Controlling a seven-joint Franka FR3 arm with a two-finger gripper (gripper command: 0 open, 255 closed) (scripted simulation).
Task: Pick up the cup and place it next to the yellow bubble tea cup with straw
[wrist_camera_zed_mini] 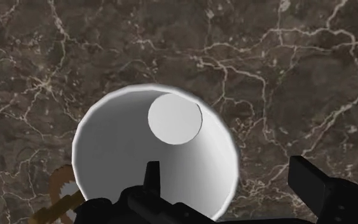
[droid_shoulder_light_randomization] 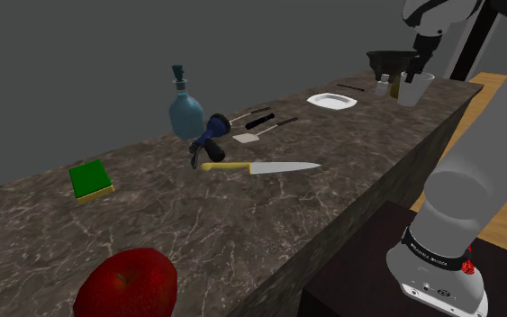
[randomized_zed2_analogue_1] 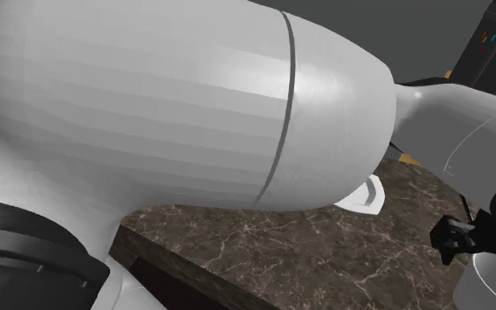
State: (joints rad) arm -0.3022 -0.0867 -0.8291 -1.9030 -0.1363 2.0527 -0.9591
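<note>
Plainly, the white open-topped cup [wrist_camera_zed_mini: 123, 149] stands upright on the dark brown, pale-veined marble bench [wrist_camera_zed_mini: 266, 51]. In the shoulder view the cup [droid_shoulder_light_randomization: 415, 90] is near the bench's far corner, under the arm's wrist. The black two-finger gripper [wrist_camera_zed_mini: 227, 167] hangs directly over it with its fingers [wrist_camera_zed_mini: 327, 188] spread apart and holding nothing. One finger dips inside the cup's mouth and the other stands outside the wall, so the rim lies between them and neither looks to be touching it. That straddle makes sense to me: the cup looks too wide to clasp whole, so pinching one side of the wall is probably the surer hold, and because the cup is upright its rim is open to a grasp from above. Just beside the cup, a tan round thing with a yellow stick [wrist_camera_zed_mini: 60, 197] peeks past the gripper's body. I take it for the bubble tea cup with its straw, though too little shows to be sure. If so, the carry will be short, and the main hazard is knocking that neighbour over. Farther off in the shoulder view stand a dark funnel-shaped vessel [droid_shoulder_light_randomization: 393, 61] and a white square plate [droid_shoulder_light_randomization: 332, 101]. Beyond them are a yellow-handled knife [droid_shoulder_light_randomization: 260, 167], a blue glass bottle [droid_shoulder_light_randomization: 186, 113], a green block [droid_shoulder_light_randomization: 90, 180] and a red apple [droid_shoulder_light_randomization: 127, 284], all well apart from the cup.
</note>
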